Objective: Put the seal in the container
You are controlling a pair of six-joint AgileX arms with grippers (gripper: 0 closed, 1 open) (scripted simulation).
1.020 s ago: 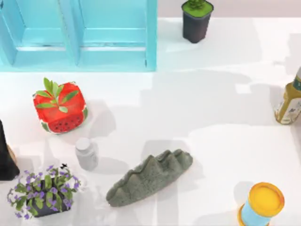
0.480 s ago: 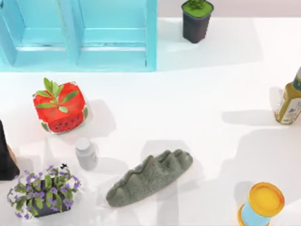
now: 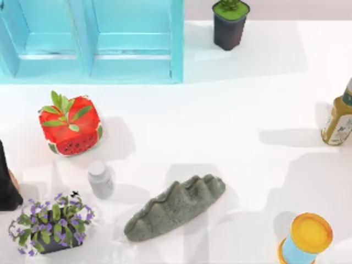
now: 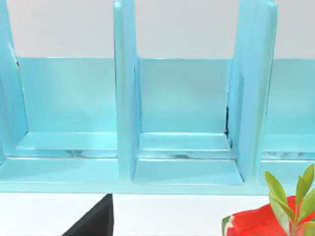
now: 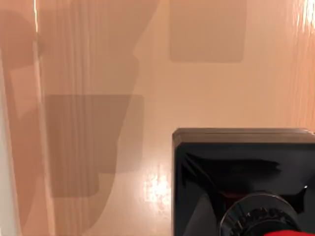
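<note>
Seal (image 5: 241,172): right wrist view has it close up, black sq base w/ the red knob (image 5: 286,232) toward the cam, over a glossy tan surface w/ blocky shadows. Can't place it relative to the table from this, and can't tell if my right gripper is clamped on it or not. Container (image 3: 132,66) = blue cubby unit at the table's far left; left wrist view looks into 3 bays split by upright dividers (image 4: 127,98). My read on risks: 1) if the hold is on that rounded glossy knob, the base could swing or slip mid-carry; 2) the sq base could clip a divider or the front lip if it arrives off-centre or tilted; 3) the dark plant pot (image 3: 230,23) sits just beside the container's right end and the watermelon pot (image 3: 70,125) is near its front, so a low approach could knock either.
</note>
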